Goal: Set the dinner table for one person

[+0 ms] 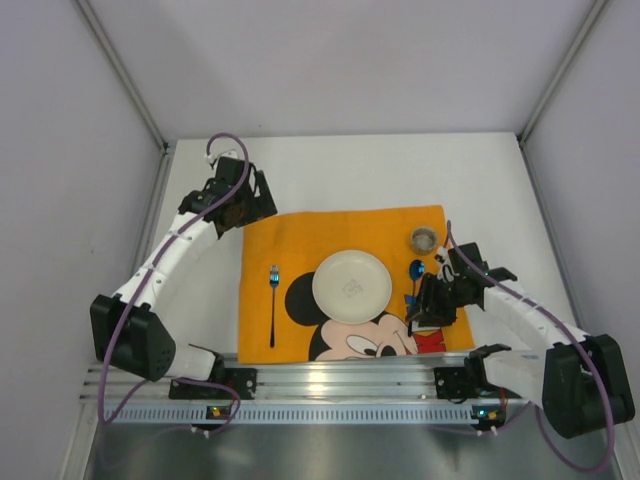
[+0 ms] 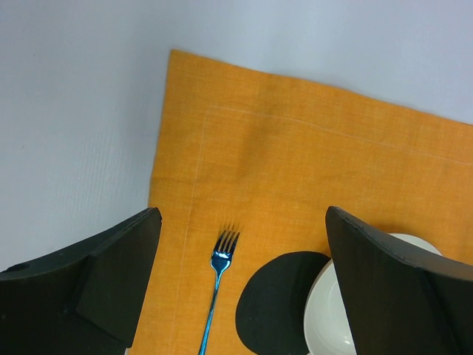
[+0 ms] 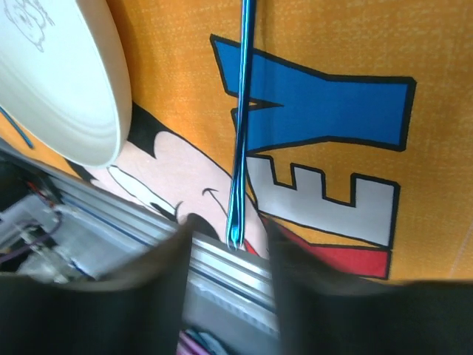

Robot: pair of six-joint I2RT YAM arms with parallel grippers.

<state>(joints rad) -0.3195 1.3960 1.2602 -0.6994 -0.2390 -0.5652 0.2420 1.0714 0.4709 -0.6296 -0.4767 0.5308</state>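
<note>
An orange Mickey Mouse cloth [image 1: 340, 230] lies on the white dinner table [image 1: 350, 170]. On it sit a white plate [image 1: 351, 284], a blue fork [image 1: 272, 305] to its left, and a blue spoon [image 1: 416, 270] to its right. My left gripper [image 1: 245, 205] is open and empty above the cloth's far left corner. The left wrist view shows it [image 2: 242, 218] over the fork [image 2: 218, 274] and the plate's edge [image 2: 332, 310]. My right gripper [image 1: 432, 305] is open. Its fingers straddle the end of the spoon handle [image 3: 240, 126] without touching it. The plate [image 3: 63, 81] is beside it.
A small round glass cup [image 1: 424, 239] stands on the cloth's far right corner, just beyond the spoon. A metal rail [image 1: 340, 385] runs along the near table edge under the cloth's hem. White walls enclose the table on the left, right and back.
</note>
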